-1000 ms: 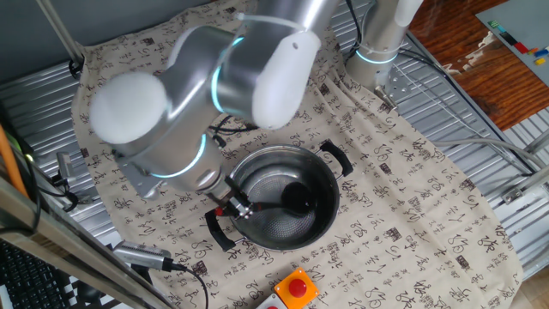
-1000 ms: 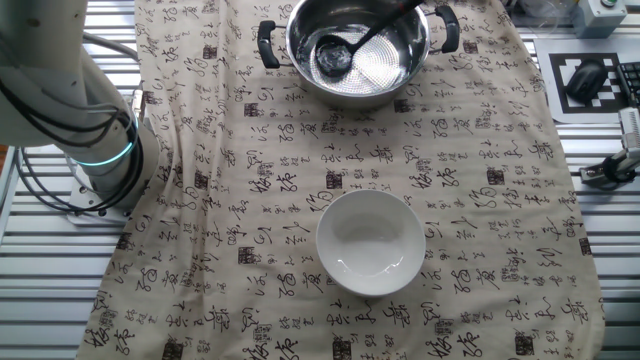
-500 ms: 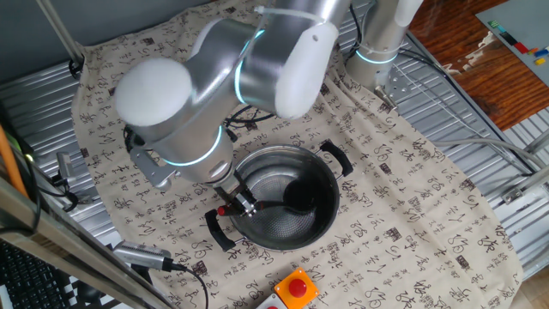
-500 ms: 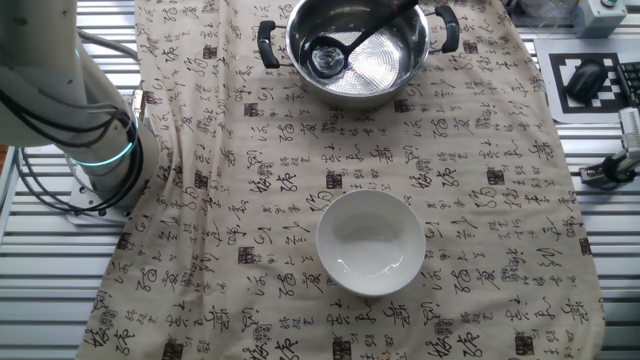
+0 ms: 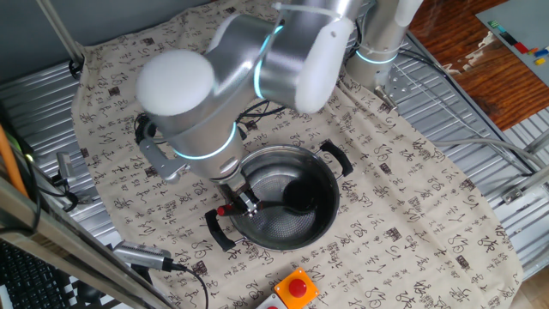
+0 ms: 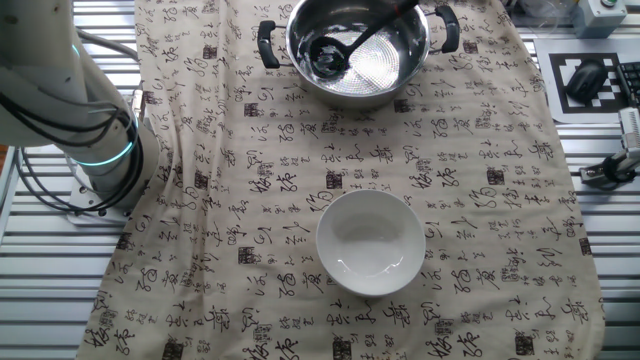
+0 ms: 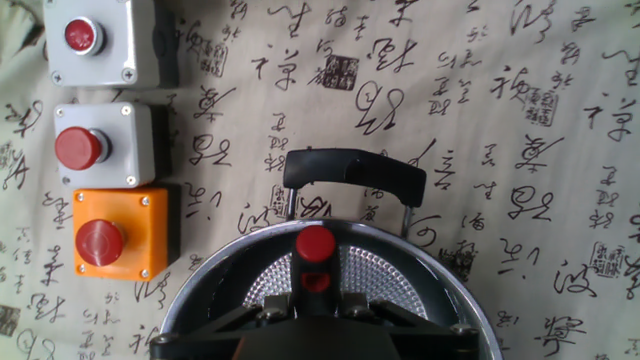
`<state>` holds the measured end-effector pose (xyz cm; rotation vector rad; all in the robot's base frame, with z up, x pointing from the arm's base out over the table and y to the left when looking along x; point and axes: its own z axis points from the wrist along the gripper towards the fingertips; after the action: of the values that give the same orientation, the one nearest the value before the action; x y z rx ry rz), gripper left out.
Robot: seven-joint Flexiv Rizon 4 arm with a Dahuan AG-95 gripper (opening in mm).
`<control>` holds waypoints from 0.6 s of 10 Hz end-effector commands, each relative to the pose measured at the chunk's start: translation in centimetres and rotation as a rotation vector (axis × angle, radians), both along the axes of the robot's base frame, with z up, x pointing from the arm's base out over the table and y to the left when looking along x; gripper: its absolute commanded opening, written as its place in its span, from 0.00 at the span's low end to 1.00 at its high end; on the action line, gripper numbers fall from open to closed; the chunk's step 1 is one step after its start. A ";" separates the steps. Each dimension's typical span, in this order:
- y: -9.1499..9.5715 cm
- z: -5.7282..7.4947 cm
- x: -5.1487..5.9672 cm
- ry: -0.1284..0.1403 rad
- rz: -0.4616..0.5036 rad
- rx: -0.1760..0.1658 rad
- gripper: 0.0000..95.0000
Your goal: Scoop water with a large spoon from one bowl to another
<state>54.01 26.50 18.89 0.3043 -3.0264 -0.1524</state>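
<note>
Since the earlier frames, the arm's big elbow joint has swung to the right above the cloth, and we see the ladle scoop, briefly tilted and glinting, turned dark again near the left wall of the steel pot. We find the gripper over the pot's near-left rim in one fixed view, its fingers closed on the red-tipped end of the handle; the hand view shows that red tip clamped just above the pot's rim, with one black loop handle beyond it. From the grip the thin black handle slants down across the pot to the scoop, which sits low inside, against the far wall. We see the white bowl upright on the printed cloth, well apart from the pot, nearer the middle. Three button boxes lie in a row beside the pot in the hand view, one of them orange.
</note>
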 end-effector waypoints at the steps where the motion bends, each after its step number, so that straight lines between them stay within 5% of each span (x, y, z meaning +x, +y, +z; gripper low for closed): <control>1: 0.0 0.0 0.0 -0.005 -0.001 0.002 0.00; 3: 0.0 0.0 0.0 -0.023 0.001 0.005 0.00; 6: -0.1 0.1 -0.1 0.012 0.009 0.008 0.00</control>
<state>53.63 26.27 19.05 0.3177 -3.0232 -0.1677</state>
